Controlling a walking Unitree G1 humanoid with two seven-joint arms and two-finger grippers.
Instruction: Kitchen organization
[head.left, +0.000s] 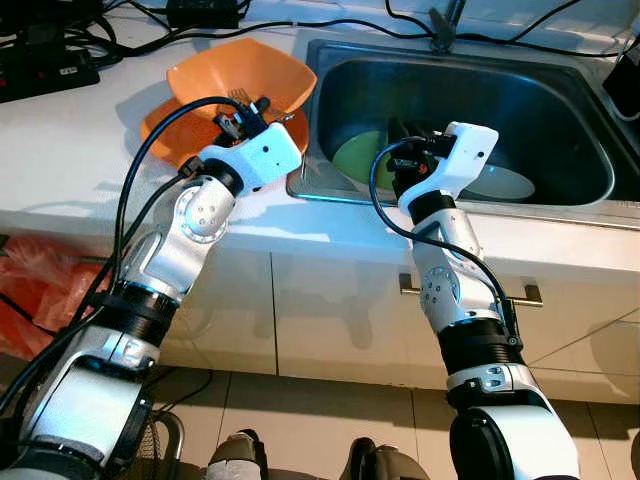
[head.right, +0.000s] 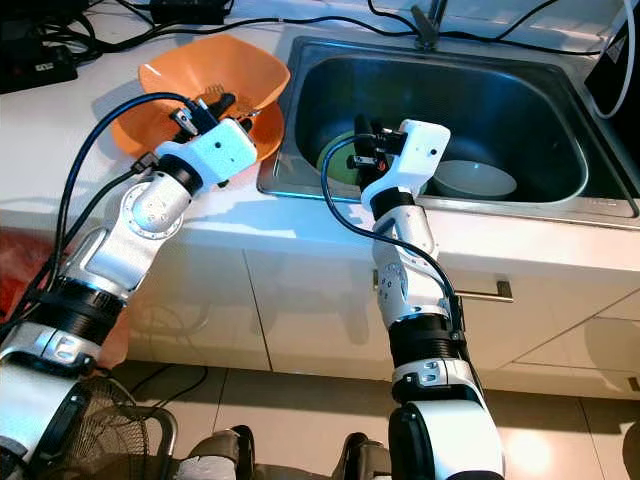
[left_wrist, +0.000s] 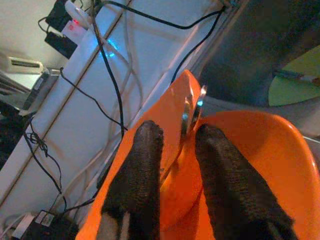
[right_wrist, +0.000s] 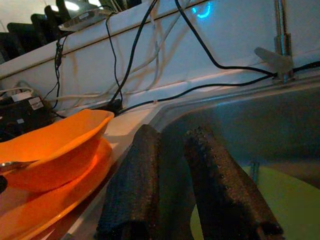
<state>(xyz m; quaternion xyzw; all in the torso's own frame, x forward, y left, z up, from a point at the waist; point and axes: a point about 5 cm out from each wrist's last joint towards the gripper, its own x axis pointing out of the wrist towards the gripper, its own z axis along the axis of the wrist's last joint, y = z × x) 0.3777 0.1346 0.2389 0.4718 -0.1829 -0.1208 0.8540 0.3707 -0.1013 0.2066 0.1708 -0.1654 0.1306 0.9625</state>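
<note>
Over the sink (head.left: 560, 90) | your right claw (head.left: 408, 130) hung parted, empty | green plate (head.left: 358, 158) at its 9 o'clock | left claw (head.left: 237, 112) parted over orange bowl (head.left: 262, 70), counter (head.left: 80, 130).

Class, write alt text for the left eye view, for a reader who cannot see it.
Seen from above, the left gripper reaches over an orange bowl stacked on an orange plate on a white counter. The right gripper reaches into a steel sink holding a green plate and a white bowl. Black cables run along the counter's back.
</note>
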